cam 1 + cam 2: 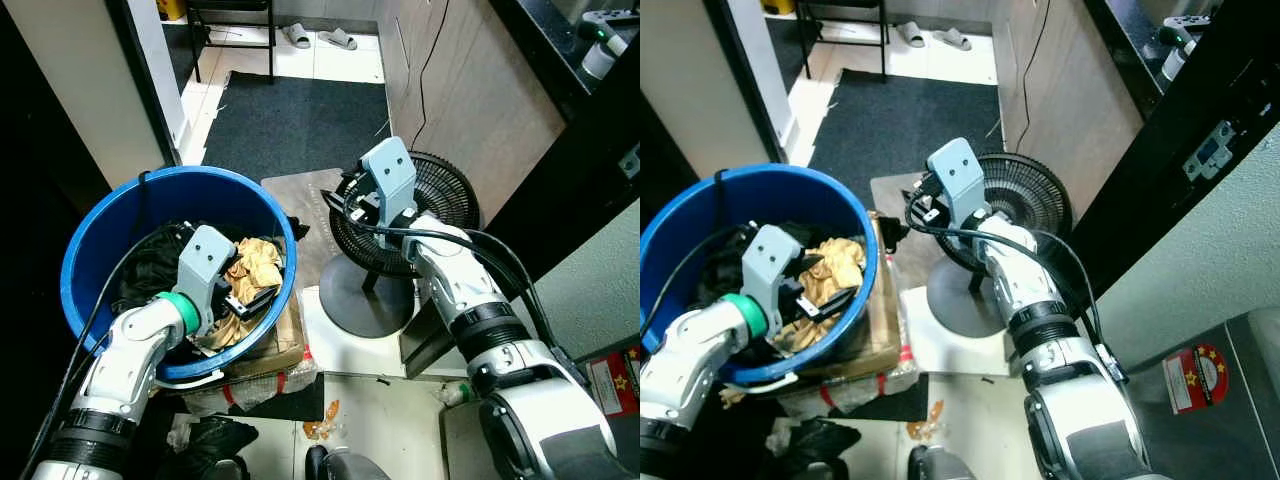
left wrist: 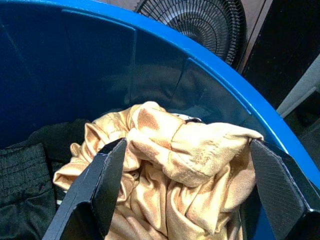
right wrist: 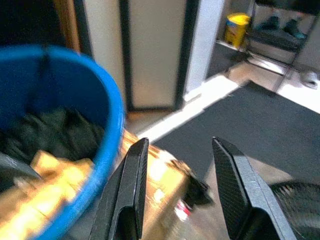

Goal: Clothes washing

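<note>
Both sets of jaws stand open: my left gripper (image 2: 185, 200) is spread wide around the golden garment (image 2: 185, 165) without pinching it, and my right gripper (image 3: 182, 195) holds nothing.

Starting on the left, the blue tub (image 1: 100, 215) sits on a cardboard box (image 1: 285, 345), with dark clothes (image 1: 150, 260) heaped on its far-left side and the golden garment bunched against the wall nearest the fan. My left gripper is down inside the tub, one finger on each side of that golden bundle.

To do this pick well, I judge I should sink the fingers a little deeper before closing, so they bite a thick fold and not a loose edge, then lift straight up to clear the rim and avoid dragging the dark clothes along.

Further right, my right gripper hovers in the air close to the grille of the black floor fan (image 1: 410, 215). I would keep it clear of the fan's cable.
</note>
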